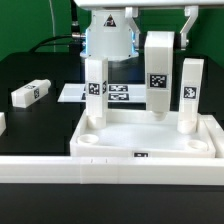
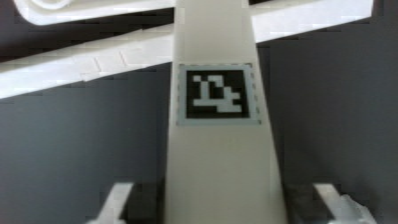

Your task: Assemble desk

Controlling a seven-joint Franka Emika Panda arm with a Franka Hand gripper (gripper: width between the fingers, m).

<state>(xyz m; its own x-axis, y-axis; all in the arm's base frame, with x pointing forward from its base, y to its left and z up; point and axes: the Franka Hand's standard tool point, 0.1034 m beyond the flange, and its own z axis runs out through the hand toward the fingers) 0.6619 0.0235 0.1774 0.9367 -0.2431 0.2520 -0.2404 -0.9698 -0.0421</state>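
The white rimmed tabletop (image 1: pixel 150 135) lies at the front of the exterior view, with round sockets showing at its two near corners. One leg (image 1: pixel 95 90) stands upright at its far left corner and another leg (image 1: pixel 190 95) at its far right corner. Between them a third leg (image 1: pixel 158 72) is upright over the tabletop's inside, taken at its top end by my gripper (image 1: pixel 160 27). In the wrist view that leg (image 2: pixel 217 110) runs away from the camera with its black-and-white tag facing it. It sits between the fingers (image 2: pixel 118 200) of the gripper (image 2: pixel 219 208). A white bar in front of the tabletop crosses behind it.
A fourth leg (image 1: pixel 30 93) lies on its side on the black table at the exterior view's left. Another white piece (image 1: pixel 2 122) shows at the left edge. The marker board (image 1: pixel 120 93) lies behind the tabletop, in front of the robot's base (image 1: pixel 108 40).
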